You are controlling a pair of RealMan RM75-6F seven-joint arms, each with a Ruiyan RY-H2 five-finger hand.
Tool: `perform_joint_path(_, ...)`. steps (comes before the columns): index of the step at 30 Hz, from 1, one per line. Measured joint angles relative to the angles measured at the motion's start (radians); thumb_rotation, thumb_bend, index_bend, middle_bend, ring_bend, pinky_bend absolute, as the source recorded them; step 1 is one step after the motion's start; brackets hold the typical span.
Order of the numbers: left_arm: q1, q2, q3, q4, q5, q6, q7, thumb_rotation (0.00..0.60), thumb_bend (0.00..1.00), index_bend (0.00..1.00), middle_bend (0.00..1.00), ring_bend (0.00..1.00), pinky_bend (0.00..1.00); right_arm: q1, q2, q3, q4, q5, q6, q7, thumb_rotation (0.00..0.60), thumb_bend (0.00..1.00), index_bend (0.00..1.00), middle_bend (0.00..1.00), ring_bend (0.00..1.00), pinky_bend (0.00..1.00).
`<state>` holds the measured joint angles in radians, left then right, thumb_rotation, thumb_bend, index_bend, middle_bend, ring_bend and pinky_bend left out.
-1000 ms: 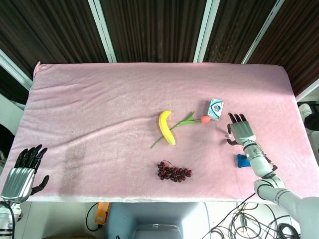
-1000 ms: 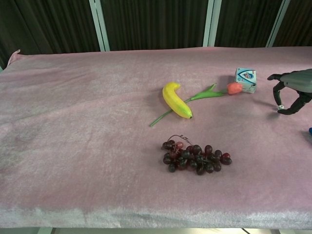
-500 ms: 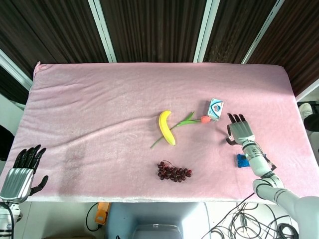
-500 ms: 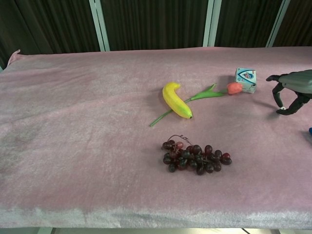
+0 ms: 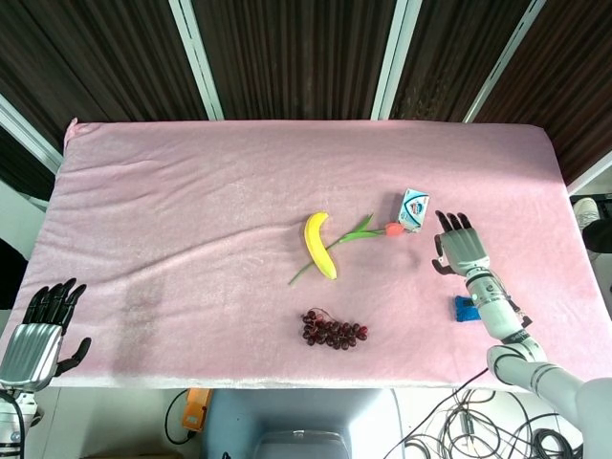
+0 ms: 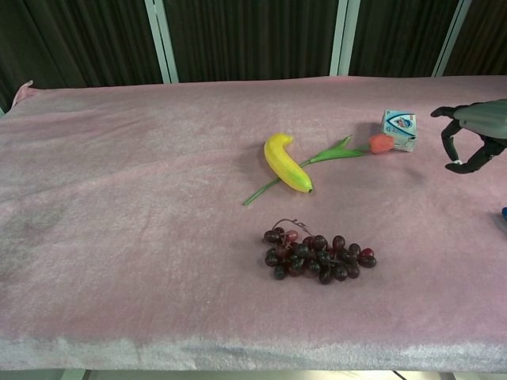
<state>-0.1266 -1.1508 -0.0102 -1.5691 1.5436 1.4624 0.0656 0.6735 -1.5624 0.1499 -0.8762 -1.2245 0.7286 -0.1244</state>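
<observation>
- My left hand (image 5: 38,335) sits parked off the near-left table corner, fingers apart, holding nothing; it has barely moved over the last second.
- Dark red grape bunch (image 5: 334,330) lies nearest the front edge, untouched.
- My right hand (image 5: 459,247) has lifted and crept toward 12 o'clock; fingers spread, curled downward, holding nothing. I read that as a small drift, not a reach for the box.
- Small blue object (image 5: 465,308) lies by the right forearm; can't identify it.
- Small white-and-blue carton (image 5: 414,208) sits at the hand's 10 o'clock, near but apart, touching the red tulip (image 5: 393,229). Its long axis runs roughly 12–6, tilted toward 1.
- Yellow banana (image 5: 318,245) lies at the carton's 8 o'clock.
</observation>
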Motion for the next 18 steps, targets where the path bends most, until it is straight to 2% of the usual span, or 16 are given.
perform_joint_path(4,0.001,0.0,0.0,0.0,0.0,0.0,-0.001,0.6,0.35,0.0,0.0,0.0,0.02,-0.01,0.047,0.015,-0.099,-0.016,0.061,0.018,0.6,0.48,0.72,0.01,0.0,0.0)
perform_joint_path(9,0.0,0.0,0.0,-0.001,0.0,-0.002,-0.002,0.6,0.35,0.0,0.0,0.0,0.02,-0.031,0.135,0.038,-0.277,-0.049,0.171,0.033,0.6,0.48,0.69,0.01,0.0,0.0)
perform_joint_path(10,0.0,0.0,0.0,-0.001,0.001,-0.002,-0.002,0.6,0.35,0.0,0.0,0.0,0.02,-0.035,0.151,0.042,-0.311,-0.054,0.192,0.035,0.6,0.47,0.64,0.01,0.0,0.0)
perform_joint_path(12,0.001,0.0,0.001,-0.001,0.003,0.0,-0.002,0.6,0.35,0.0,0.0,0.0,0.02,-0.048,0.188,0.051,-0.384,-0.068,0.243,0.041,0.6,0.41,0.43,0.01,0.0,0.0)
perform_joint_path(14,0.002,0.001,0.001,-0.002,0.005,0.003,-0.002,0.6,0.35,0.0,0.0,0.0,0.02,-0.065,0.22,0.059,-0.446,-0.081,0.29,0.062,0.6,0.27,0.11,0.0,0.0,0.0)
perform_joint_path(16,0.003,0.001,0.002,-0.002,0.007,0.006,-0.002,0.6,0.35,0.0,0.0,0.0,0.02,-0.078,0.237,0.065,-0.478,-0.085,0.311,0.093,0.6,0.19,0.0,0.0,0.0,0.0)
perform_joint_path(18,0.004,0.001,0.003,-0.002,0.009,0.008,-0.004,0.6,0.35,0.0,0.0,0.0,0.02,-0.094,0.251,0.069,-0.497,-0.089,0.33,0.138,0.6,0.15,0.0,0.0,0.0,0.0)
